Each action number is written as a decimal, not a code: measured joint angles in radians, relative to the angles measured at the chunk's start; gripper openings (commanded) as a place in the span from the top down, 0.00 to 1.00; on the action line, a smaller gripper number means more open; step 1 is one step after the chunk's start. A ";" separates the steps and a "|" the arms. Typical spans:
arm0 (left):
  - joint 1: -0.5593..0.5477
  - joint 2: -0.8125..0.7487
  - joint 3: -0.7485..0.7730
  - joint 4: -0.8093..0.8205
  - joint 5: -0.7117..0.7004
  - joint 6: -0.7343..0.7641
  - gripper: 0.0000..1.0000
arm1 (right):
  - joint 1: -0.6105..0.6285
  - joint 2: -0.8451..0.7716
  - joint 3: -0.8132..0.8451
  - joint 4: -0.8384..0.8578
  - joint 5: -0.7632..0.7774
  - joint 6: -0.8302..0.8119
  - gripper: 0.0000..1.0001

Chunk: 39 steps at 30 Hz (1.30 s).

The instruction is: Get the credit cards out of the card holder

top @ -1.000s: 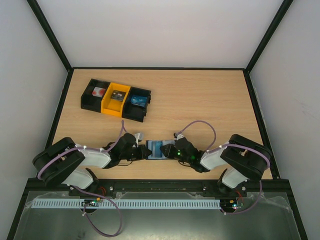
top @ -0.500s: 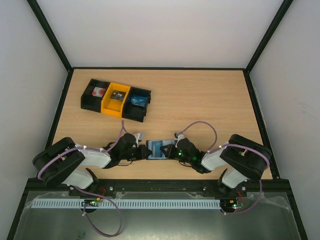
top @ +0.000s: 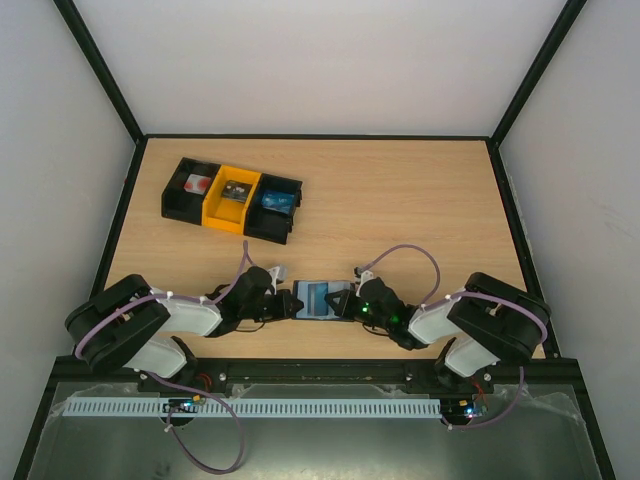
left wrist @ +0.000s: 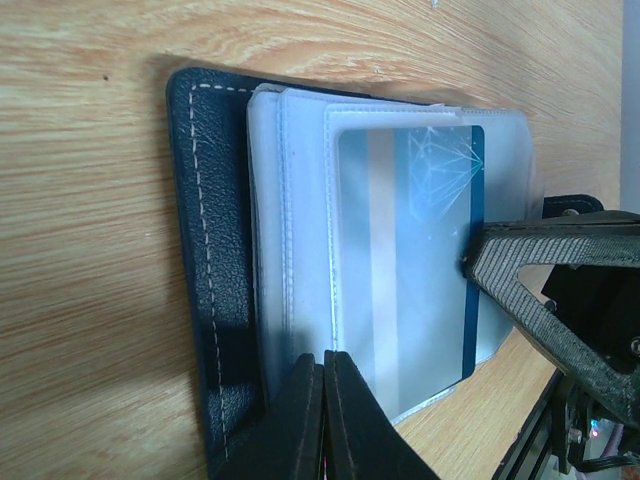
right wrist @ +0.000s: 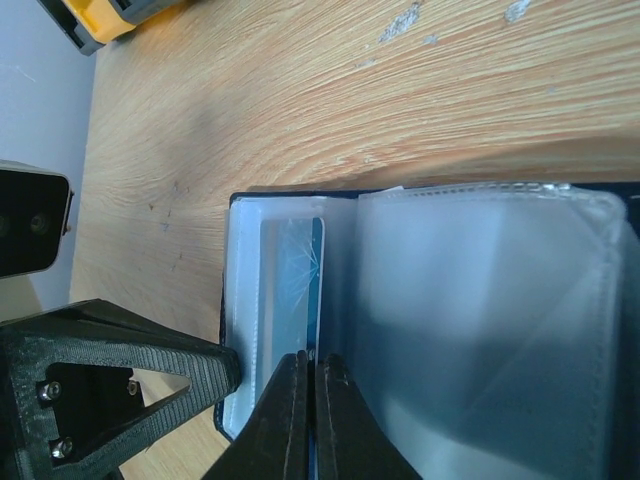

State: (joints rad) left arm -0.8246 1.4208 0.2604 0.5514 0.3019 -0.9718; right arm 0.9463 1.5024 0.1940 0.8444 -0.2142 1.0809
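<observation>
The card holder (top: 312, 300) lies open on the table between both grippers, black edge (left wrist: 205, 250) on the left and clear grey-blue pockets (right wrist: 480, 300). A bright blue credit card (left wrist: 420, 250) sits in a clear pocket and also shows in the right wrist view (right wrist: 295, 270). My left gripper (left wrist: 323, 400) is shut on the holder's near-left pocket edge; it shows in the top view (top: 288, 303). My right gripper (right wrist: 307, 400) is shut on the blue card's edge, near the holder's middle. Other cards are hidden.
A row of bins stands at the back left: a black bin (top: 187, 190) with a red-and-white item (top: 197, 184), a yellow bin (top: 230, 195) and a black bin (top: 275, 208). Black frame rails edge the table.
My right arm has drawn back a little to the right, its gripper still near the holder's middle. The left arm and the holder have stayed put.
</observation>
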 measured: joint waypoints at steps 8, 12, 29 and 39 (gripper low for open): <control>0.000 0.000 -0.003 0.003 0.000 -0.002 0.97 | -0.001 -0.021 -0.002 -0.001 -0.002 0.015 0.98; 0.000 0.000 -0.003 0.003 0.000 -0.002 0.97 | -0.005 -0.026 -0.006 0.001 -0.012 0.043 0.98; 0.000 0.000 -0.004 0.004 0.000 -0.002 0.97 | -0.025 -0.014 -0.053 0.068 -0.036 0.116 0.97; 0.000 -0.005 -0.008 0.005 0.000 -0.002 0.97 | -0.033 0.027 -0.066 0.160 -0.079 0.166 0.98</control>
State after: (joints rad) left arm -0.8246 1.4158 0.2520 0.5564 0.3016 -0.9741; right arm 0.9131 1.5295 0.1276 1.0042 -0.2935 1.2469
